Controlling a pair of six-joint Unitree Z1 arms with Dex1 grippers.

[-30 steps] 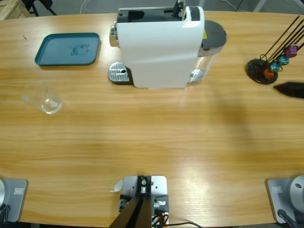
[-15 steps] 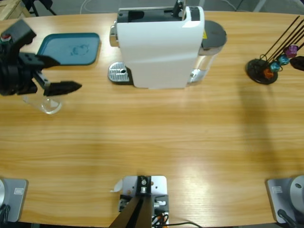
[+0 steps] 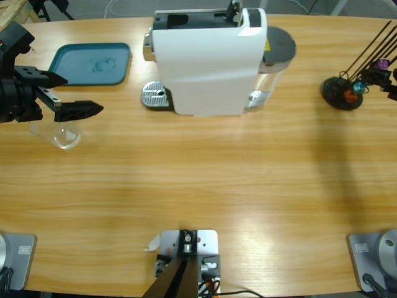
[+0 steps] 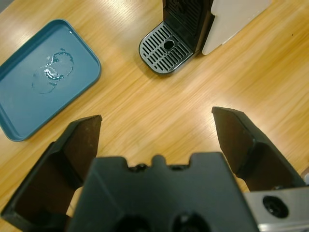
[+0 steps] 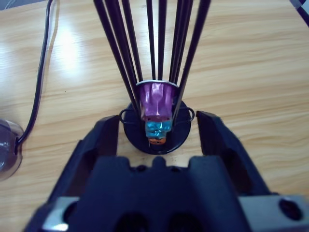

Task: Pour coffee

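Task barely begun: my left fingers (image 3: pixel 79 110) spread wide, empty, just beside the empty tumbler (image 3: pixel 60 131); right fingers (image 5: pixel 157 128) wide before capsule rack (image 5: pixel 155 72). No coffee visible.

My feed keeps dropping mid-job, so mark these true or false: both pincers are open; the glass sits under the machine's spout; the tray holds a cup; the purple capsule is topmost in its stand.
1. Both the left pincer and the right pincer are open. True.
2. The glass sits under the coffee machine spout. False: it stands on the table near the left pincer; the drip grate is bare.
3. The teal tray holds a cup. False: only water marks.
4. The purple capsule is topmost in the capsule stand. True.
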